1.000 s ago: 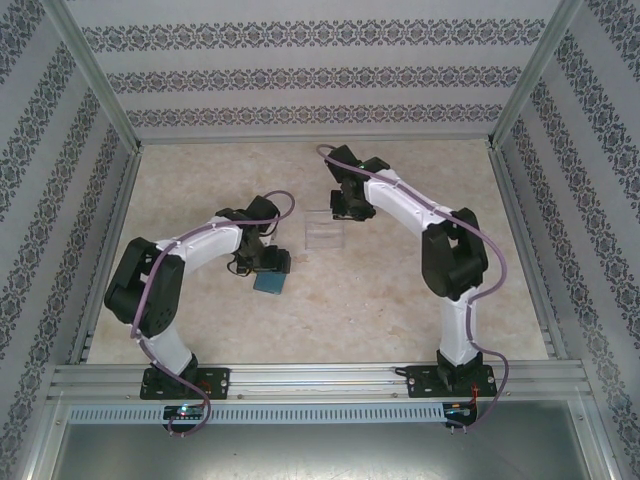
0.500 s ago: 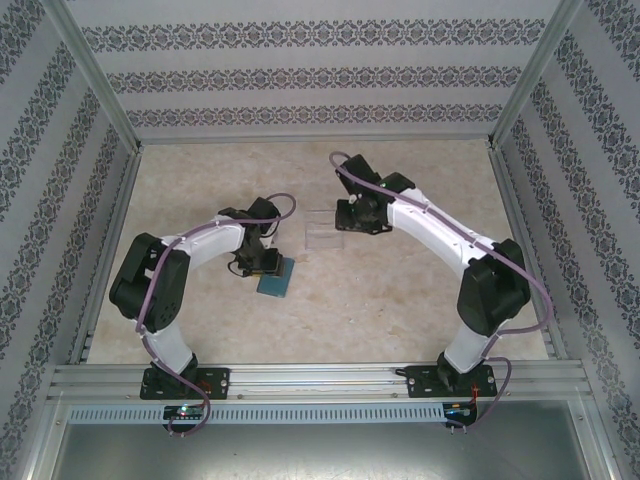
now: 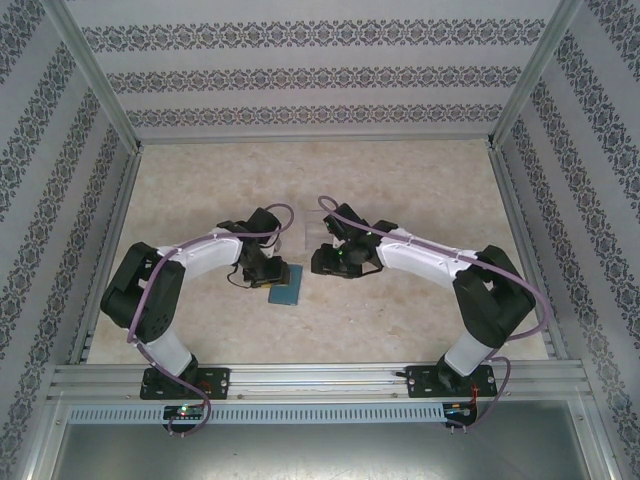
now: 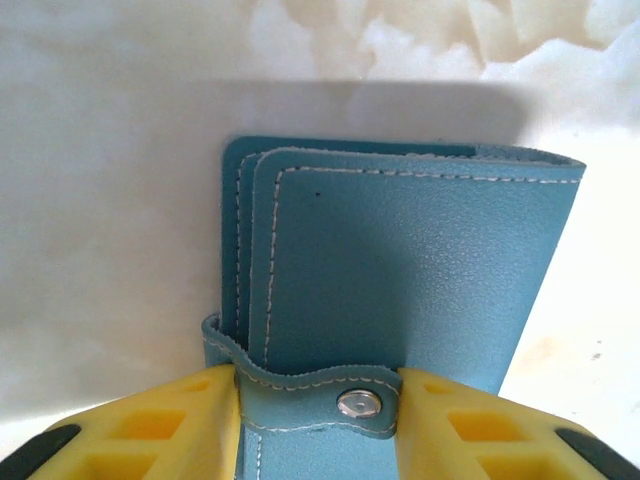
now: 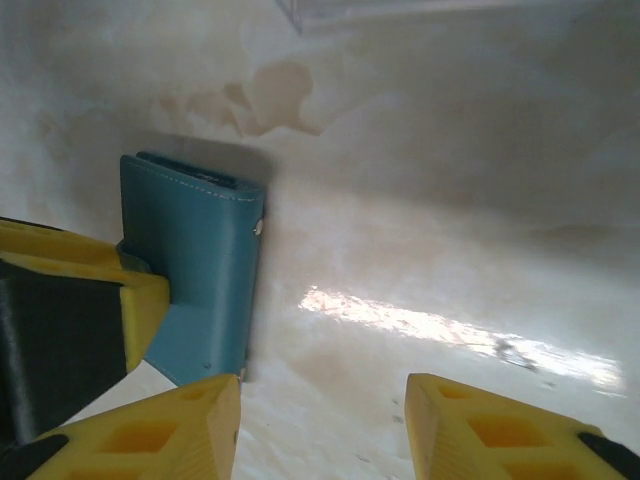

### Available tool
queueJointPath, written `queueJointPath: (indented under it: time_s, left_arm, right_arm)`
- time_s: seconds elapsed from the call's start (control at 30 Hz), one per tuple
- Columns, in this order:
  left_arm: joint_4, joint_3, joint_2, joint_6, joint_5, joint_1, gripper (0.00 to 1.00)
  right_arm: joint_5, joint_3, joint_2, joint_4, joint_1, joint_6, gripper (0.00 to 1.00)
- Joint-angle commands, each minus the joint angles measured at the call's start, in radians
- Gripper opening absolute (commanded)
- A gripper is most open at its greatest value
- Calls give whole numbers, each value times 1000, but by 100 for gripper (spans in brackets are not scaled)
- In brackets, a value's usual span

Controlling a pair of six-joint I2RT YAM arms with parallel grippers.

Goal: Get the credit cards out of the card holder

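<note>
The teal-blue card holder (image 3: 286, 287) lies closed on the table, its snap tab (image 4: 322, 400) fastened over one edge. My left gripper (image 3: 267, 271) is shut on the card holder at the tab, a yellow finger (image 4: 150, 432) pressed against each side. The right gripper (image 3: 319, 262) hangs open just right of the holder, nothing between its fingertips (image 5: 190, 425). In the right wrist view the card holder (image 5: 200, 265) stands at the left, with the left gripper (image 5: 75, 320) on it. The credit cards are hidden inside the holder.
A clear square tray-like sheet (image 3: 309, 232) lies just behind the two grippers, partly under the right arm; its edge (image 5: 400, 8) shows at the top of the right wrist view. Patterned walls and metal rails enclose the beige table (image 3: 400, 320).
The right arm has swung forward and left, from over the clear sheet down beside the holder. The left gripper shifted the holder slightly right.
</note>
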Motion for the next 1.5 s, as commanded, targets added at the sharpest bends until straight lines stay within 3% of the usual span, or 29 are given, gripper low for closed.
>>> queueJointPath:
  time_s: [0.0, 0.2, 0.57, 0.73, 1.07, 1.47]
  left_arm:
    - [61, -47, 3, -61, 83, -25, 41]
    - [96, -72, 1, -80, 107, -27, 41]
    - [104, -74, 4, -79, 124, -28, 38]
    - [93, -73, 2, -73, 114, -27, 38]
    - [-116, 13, 5, 0, -135, -53, 38]
    - [-231, 77, -26, 13, -289, -72, 36]
  right_arm:
    - [-131, -62, 44, 232, 12, 87, 49]
    - [-238, -158, 133, 513, 22, 189, 47]
    - [-234, -174, 203, 586, 41, 203, 37]
    - [-211, -181, 193, 574, 43, 205, 26]
    - [-174, -175, 163, 492, 45, 184, 6]
    - [-133, -149, 141, 384, 45, 141, 0]
